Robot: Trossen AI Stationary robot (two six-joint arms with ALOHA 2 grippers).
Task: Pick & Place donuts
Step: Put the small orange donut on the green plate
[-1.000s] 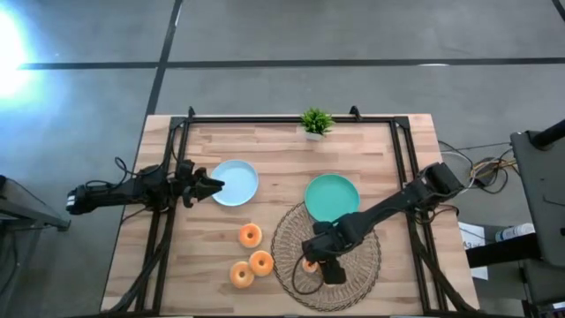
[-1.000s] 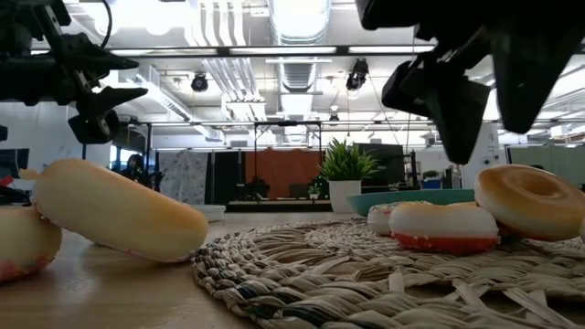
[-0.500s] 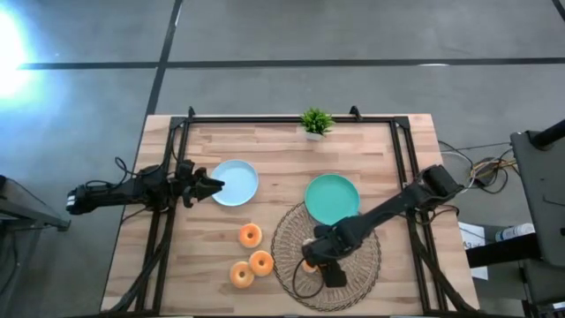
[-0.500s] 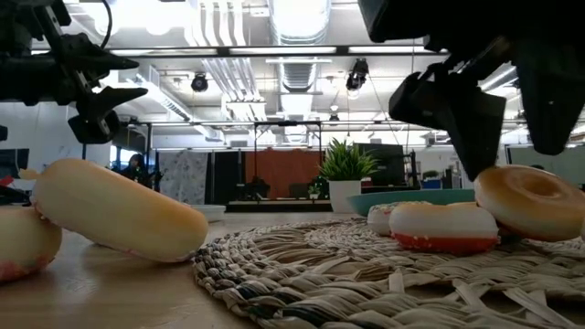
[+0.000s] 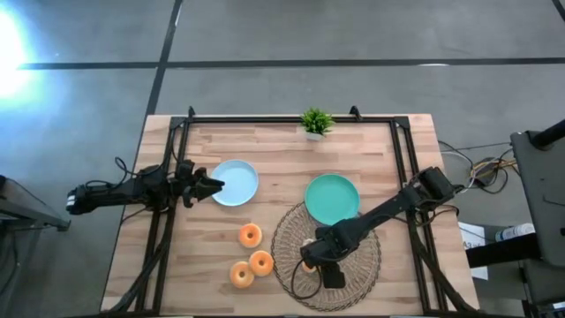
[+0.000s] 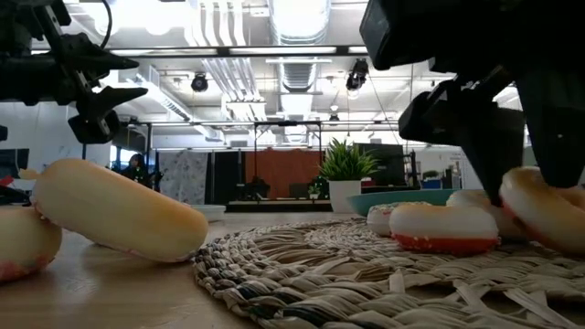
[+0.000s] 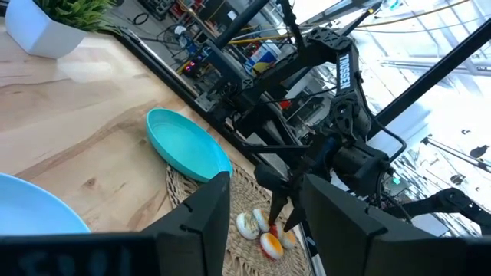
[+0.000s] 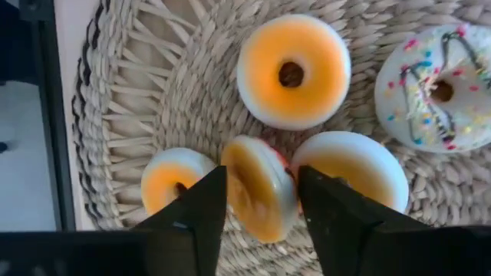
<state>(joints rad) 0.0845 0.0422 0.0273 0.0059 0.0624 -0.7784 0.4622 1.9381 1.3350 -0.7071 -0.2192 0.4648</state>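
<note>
While left gripper [image 5: 214,185] idles open at blue plate's [image 5: 238,177] 9 o'clock, right gripper [image 8: 260,201] straddles tipped-up donut [image 8: 258,196] on mat [image 5: 353,281], fingers closing on it edge-on, nothing lifted yet.

Three orange-tan toy donuts [image 5: 249,256] are lying left of the large round woven mat [image 5: 353,274], the round green plate [image 5: 332,196] overlapping its far edge.

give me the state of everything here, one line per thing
right gripper: over the woven mat, fingers either side of a donut tipped on edge
left gripper: open, empty, at the blue plate's edge
blue plate: empty
green plate: empty
three donuts: on bare wood, off the mat
other mat donuts: lying flat
</note>
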